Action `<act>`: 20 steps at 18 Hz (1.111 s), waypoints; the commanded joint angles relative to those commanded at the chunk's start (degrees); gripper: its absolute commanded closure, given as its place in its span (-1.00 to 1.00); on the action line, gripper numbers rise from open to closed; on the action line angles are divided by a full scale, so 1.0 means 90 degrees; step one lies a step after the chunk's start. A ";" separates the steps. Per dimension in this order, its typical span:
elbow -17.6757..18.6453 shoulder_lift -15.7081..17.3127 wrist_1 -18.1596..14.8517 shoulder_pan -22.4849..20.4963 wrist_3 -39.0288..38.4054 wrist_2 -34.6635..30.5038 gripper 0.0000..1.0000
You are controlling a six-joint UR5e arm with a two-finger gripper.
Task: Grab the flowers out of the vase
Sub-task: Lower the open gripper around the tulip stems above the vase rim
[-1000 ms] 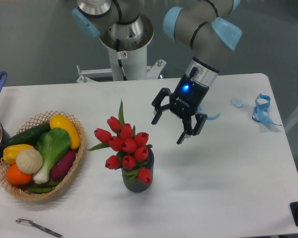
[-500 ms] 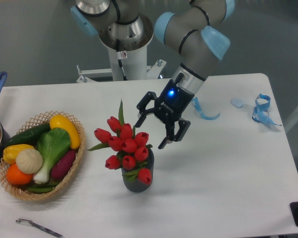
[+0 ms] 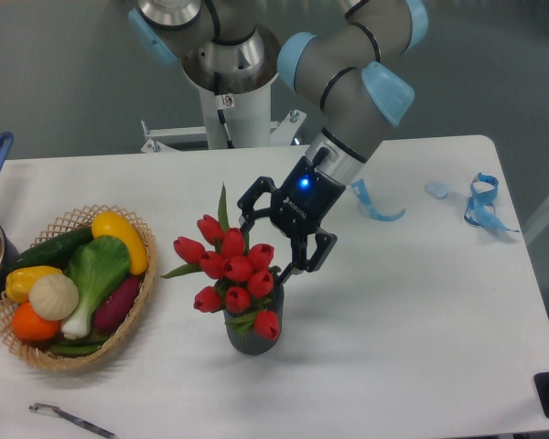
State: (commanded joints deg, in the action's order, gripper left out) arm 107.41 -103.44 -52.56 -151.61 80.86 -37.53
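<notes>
Flowers (image 3: pixel 231 272) stand in the vase (image 3: pixel 250 335) near the table's (image 3: pixel 421 311) middle, red buds bunched above its rim. Gripper (image 3: pixel 276 243) hangs at their upper right edge, fingers spread wide, holding nothing. Bare white surface lies right; a basket (image 3: pixel 128 311) sits left, blue ribbon (image 3: pixel 480 201) far right.

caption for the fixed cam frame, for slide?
Open tool closing in on red tulips standing in the dark vase.
</notes>
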 joint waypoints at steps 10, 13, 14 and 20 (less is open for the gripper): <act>-0.0283 -0.0401 0.0323 0.0225 -0.0059 0.0010 -1.00; -0.0352 -0.0459 0.0323 0.0235 -0.0068 0.0010 -1.00; -0.0362 -0.0460 0.0323 0.0235 -0.0068 0.0019 -1.00; -0.0401 -0.0489 0.0323 0.0293 -0.0059 0.0020 -0.48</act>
State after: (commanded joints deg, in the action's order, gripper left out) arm 103.80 -107.84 -49.66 -148.98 80.33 -37.35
